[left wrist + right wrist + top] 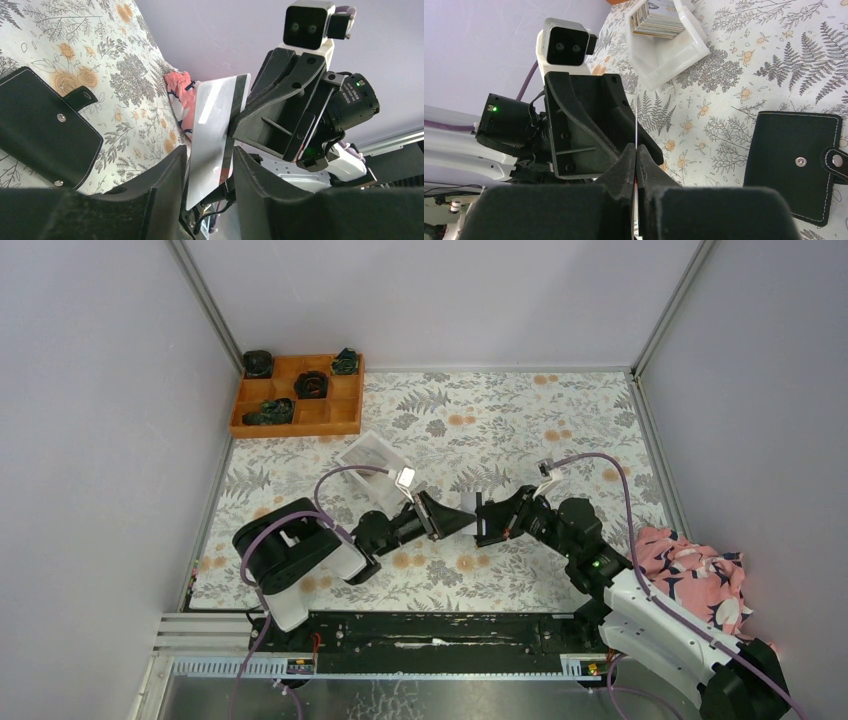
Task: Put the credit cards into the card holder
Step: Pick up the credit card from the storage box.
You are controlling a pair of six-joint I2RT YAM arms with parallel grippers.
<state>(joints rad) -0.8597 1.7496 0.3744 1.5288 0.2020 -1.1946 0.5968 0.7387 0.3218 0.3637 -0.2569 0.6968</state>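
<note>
Black arms (560, 525); white base shells (660, 625); purple cables (528, 80); white wrist cameras (308, 23); green LEDs (358, 84); black left hand (210, 172), right hand (636, 165).

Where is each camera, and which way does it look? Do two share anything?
Top camera: above, behind the arms, looking down at the table; left arm and right arm show.
Left wrist camera: on the left arm, looking past its left pincer at the credit card and the right arm.
Right wrist camera: on the right arm, looking past its right pincer at the left arm and white tray.
Both wrist cameras see the card holder.
</note>
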